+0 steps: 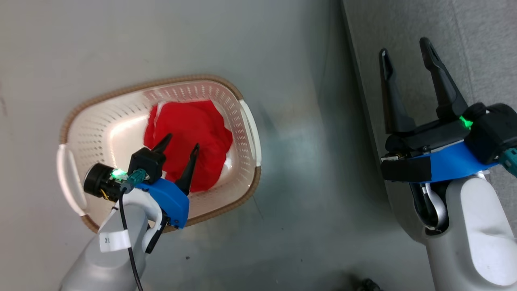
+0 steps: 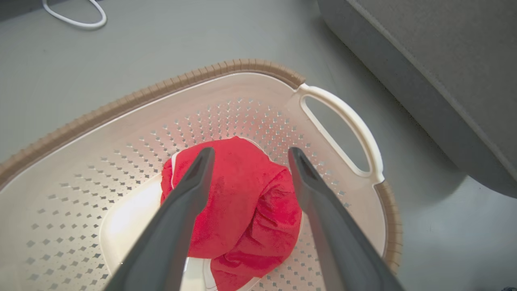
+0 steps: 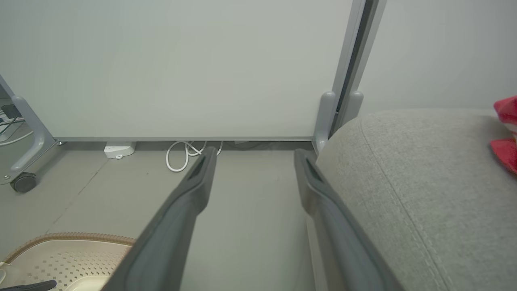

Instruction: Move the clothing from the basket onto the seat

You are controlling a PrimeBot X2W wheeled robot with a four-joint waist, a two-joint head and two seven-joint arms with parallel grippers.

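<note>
A crumpled red garment (image 1: 190,137) (image 2: 242,202) with a thin white band lies in the cream perforated basket (image 1: 101,133) (image 2: 101,153) on the floor. My left gripper (image 1: 181,145) (image 2: 250,155) hangs open just above it, one finger to each side of the bundle. My right gripper (image 1: 406,48) (image 3: 254,157) is open and empty over the left edge of the grey seat (image 1: 476,52) (image 3: 424,182). A second red garment (image 3: 507,133) with white on it rests on the seat at the far right of the right wrist view.
The basket's white handle (image 2: 343,129) faces the seat across a strip of grey floor (image 1: 315,161). White cables (image 3: 188,153) and a small white box (image 3: 118,150) lie along the wall. A wheeled frame leg (image 3: 24,180) stands at left.
</note>
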